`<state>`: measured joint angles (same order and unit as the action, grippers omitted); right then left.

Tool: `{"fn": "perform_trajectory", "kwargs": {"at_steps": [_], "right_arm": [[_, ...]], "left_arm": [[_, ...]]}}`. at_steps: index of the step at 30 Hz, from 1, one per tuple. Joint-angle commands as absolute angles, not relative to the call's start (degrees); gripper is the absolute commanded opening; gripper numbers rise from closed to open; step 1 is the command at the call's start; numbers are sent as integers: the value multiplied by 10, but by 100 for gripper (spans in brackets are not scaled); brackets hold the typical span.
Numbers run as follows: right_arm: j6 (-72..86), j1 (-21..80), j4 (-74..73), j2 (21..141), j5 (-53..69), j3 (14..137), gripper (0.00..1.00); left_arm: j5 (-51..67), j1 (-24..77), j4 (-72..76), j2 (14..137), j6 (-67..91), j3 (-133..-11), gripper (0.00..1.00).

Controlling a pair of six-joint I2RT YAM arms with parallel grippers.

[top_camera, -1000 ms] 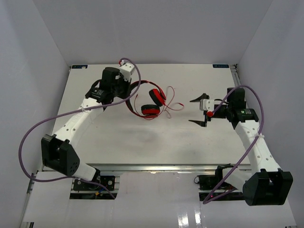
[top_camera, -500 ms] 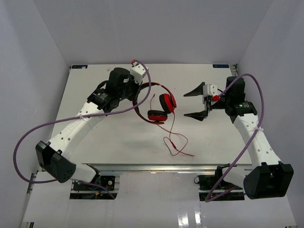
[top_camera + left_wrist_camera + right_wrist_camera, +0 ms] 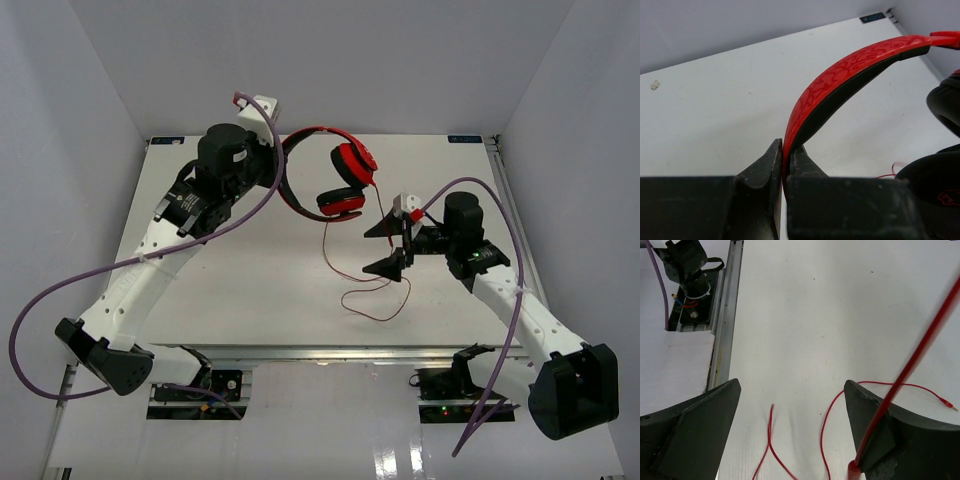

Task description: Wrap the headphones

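The red headphones (image 3: 343, 178) hang in the air above the back middle of the table. My left gripper (image 3: 281, 165) is shut on the red headband (image 3: 850, 67), which sits pinched between the jaws of the left gripper (image 3: 786, 146). The black ear pads (image 3: 946, 102) show at the right. The thin red cable (image 3: 327, 245) drops from the upper cup and lies in loops (image 3: 366, 296) on the table. My right gripper (image 3: 386, 245) is open, well above the table, just right of the hanging cable. In the right wrist view this gripper (image 3: 791, 385) holds nothing; cable loops (image 3: 824, 425) lie below and a blurred strand (image 3: 920, 355) crosses its right finger.
The white table (image 3: 230, 270) is walled in white on three sides. Its metal front rail (image 3: 722, 315) and an arm base with wiring (image 3: 687, 270) lie at the near edge. Thick purple arm cables (image 3: 60, 290) loop beside both arms.
My left gripper has lifted the headphones up and toward the back, so the cable now hangs down. My right gripper has moved left and nearer, up to the cable, still open.
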<state>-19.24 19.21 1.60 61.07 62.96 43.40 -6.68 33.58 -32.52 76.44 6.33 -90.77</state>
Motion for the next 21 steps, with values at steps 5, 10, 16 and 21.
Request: {"fn": "perform_trajectory", "kwargs": {"at_steps": [5, 10, 16, 21], "right_arm": [[-203, 216, 79, 637, 601, 420, 90], [-225, 216, 89, 621, 646, 391, 91], [-194, 215, 123, 625, 663, 404, 91], [-15, 215, 308, 637, 696, 384, 92]], "left_arm": [[-40, 336, -264, 713, 171, -968, 0], [-42, 336, -253, 707, 196, -986, 0], [-37, 336, -245, 708, 222, -1009, 0], [-45, 335, -214, 689, 260, -986, 0]]}}
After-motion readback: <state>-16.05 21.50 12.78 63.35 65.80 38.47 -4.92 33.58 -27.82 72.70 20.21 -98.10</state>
